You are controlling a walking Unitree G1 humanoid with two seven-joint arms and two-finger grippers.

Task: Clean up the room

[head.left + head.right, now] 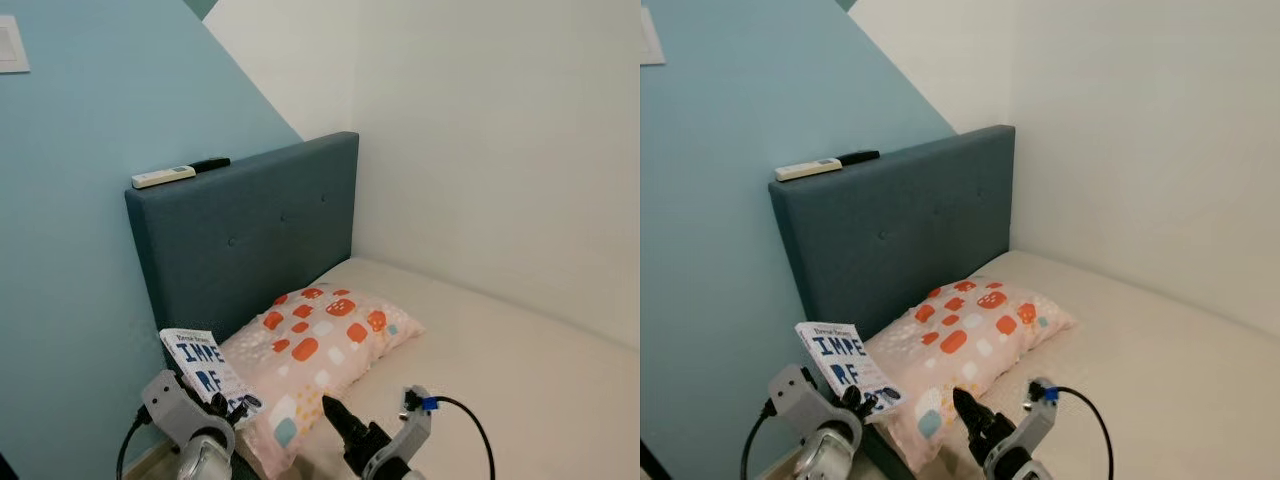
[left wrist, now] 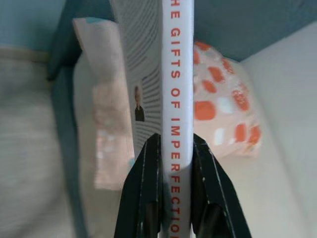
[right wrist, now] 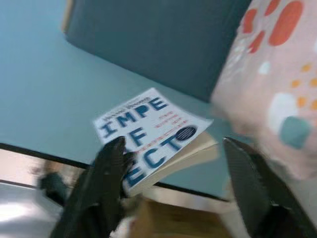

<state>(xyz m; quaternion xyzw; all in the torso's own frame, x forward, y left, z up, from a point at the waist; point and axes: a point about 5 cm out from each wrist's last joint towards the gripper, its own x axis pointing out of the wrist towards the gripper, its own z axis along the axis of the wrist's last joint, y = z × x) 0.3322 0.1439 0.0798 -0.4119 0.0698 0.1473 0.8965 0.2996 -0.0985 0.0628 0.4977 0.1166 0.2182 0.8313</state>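
Pale blue wall (image 1: 90, 120) across the left of the frame, white wall (image 1: 500, 130) to the right, meeting at a corner behind a bed. Dark blue upholstered headboard (image 1: 250, 230) with button tufts, standing at mid-frame against the blue wall. On its top edge, toward the upper left: a slim white remote control (image 1: 162, 177) and, just beside it, a black marker-like stick (image 1: 210, 163). Below the headboard, a cream mattress (image 1: 520, 390) spreading to the lower right. On it, at lower centre, a pink pillow with orange, white and teal rounded patches (image 1: 315, 345), one end close to the headboard.

Lower left: left pincer (image 2: 176, 151), clamped shut on a white paperback book with big blue cover lettering (image 1: 205, 365), both black fingers pressed against its sides near the spine. Book held upright and slightly tilted, beside the pillow's left end, off the mattress. Red spine lettering legible in the left wrist view.

Lower centre: right pincer (image 3: 178, 163), fingers spread wide apart, gripping nothing, raised in front of the pillow and aimed toward the book.
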